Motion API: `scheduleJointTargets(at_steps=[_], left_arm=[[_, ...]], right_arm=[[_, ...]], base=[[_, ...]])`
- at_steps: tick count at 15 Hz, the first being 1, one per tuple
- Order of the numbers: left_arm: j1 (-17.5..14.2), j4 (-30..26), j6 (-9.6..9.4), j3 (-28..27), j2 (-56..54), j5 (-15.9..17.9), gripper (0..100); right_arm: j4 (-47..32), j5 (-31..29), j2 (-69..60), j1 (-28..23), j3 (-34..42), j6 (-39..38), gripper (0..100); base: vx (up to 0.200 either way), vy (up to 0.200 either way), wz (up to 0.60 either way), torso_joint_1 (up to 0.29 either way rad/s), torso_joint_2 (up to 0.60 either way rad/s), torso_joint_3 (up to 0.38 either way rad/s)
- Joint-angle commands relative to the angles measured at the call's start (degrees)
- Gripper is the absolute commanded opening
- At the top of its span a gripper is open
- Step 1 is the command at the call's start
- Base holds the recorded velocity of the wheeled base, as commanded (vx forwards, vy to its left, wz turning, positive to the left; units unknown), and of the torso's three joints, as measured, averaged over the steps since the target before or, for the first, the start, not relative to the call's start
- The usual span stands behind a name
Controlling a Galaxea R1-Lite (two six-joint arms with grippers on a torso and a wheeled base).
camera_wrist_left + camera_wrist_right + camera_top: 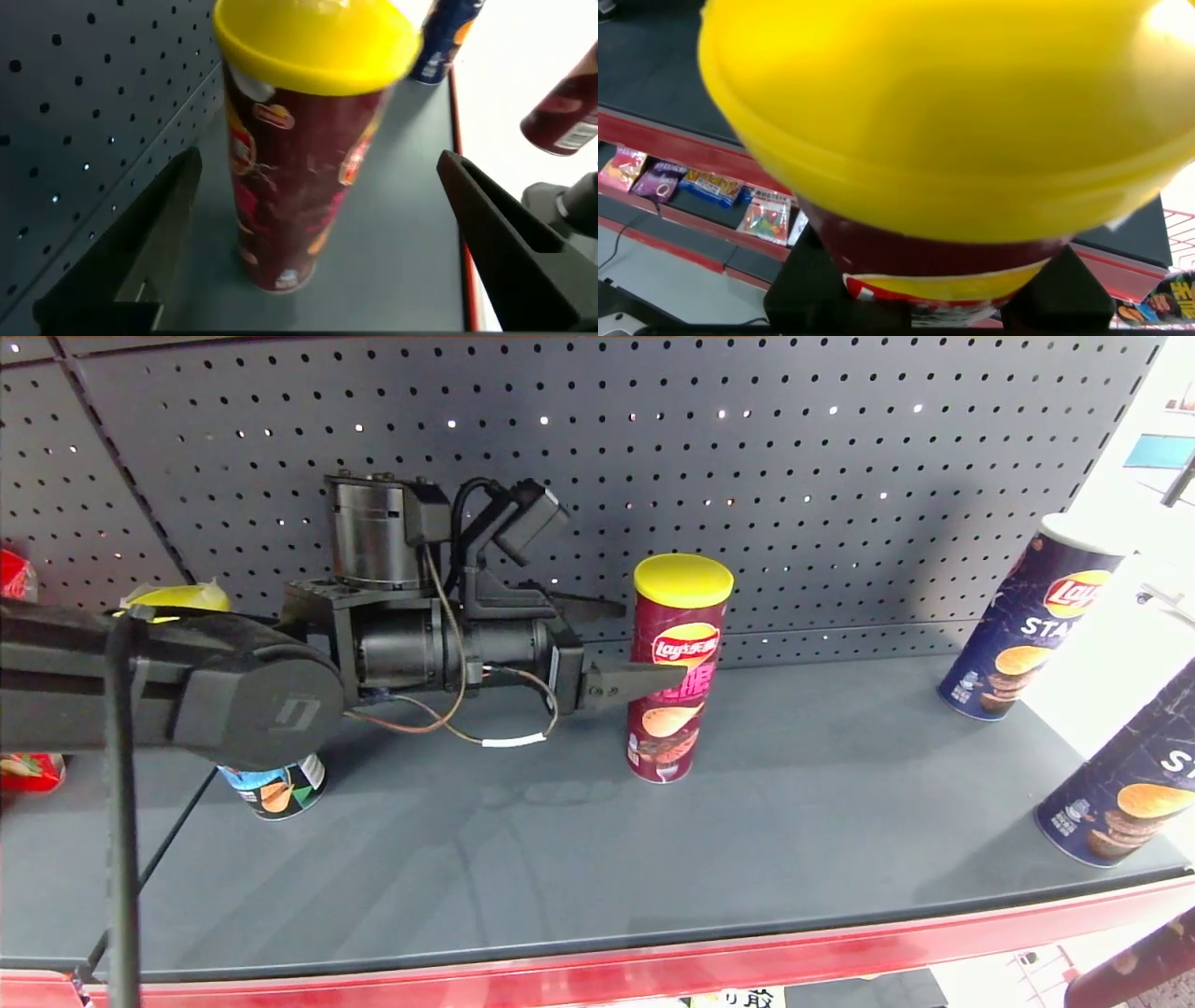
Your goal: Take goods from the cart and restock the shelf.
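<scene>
A maroon chip can (674, 709) with a yellow lid stands upright mid-shelf on the grey shelf board (523, 859). My left gripper (653, 642) reaches in from the left at half the can's height. It is open, one finger on each side of the can (299, 177) with gaps showing, seen as the left gripper (320, 163) in its own wrist view. My right gripper (934, 301) is shut on a second maroon can (943, 252) whose yellow lid (952, 103) looms close. That second can (570, 107) hangs off the shelf's front edge.
Two dark blue chip cans (1027, 616) (1120, 784) stand at the shelf's right end. A yellow-lidded can (275, 789) stands under my left arm, with red packets (14, 577) at the far left. A pegboard wall (747, 476) backs the shelf; a red lip (653, 961) edges its front.
</scene>
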State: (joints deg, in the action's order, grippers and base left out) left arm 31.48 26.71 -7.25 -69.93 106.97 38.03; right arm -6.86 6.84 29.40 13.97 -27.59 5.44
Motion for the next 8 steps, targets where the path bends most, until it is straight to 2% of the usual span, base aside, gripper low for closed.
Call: scheduleJointTargets(at_steps=[1,8], left_arm=[[0.0,0.0,-0.04,-1.7,2.4,-0.1,100],[1.2,0.0,-0.04,-4.8,4.6,-1.3,100]], right_arm=[[0.0,0.0,-0.1,0.0,0.0,0.0,0],[0.0,0.0,0.0,-0.1,0.0,0.0,0]], base=[[0.000,0.000,0.00,0.000,0.00,0.000],[0.000,0.000,0.00,0.000,0.00,0.000]])
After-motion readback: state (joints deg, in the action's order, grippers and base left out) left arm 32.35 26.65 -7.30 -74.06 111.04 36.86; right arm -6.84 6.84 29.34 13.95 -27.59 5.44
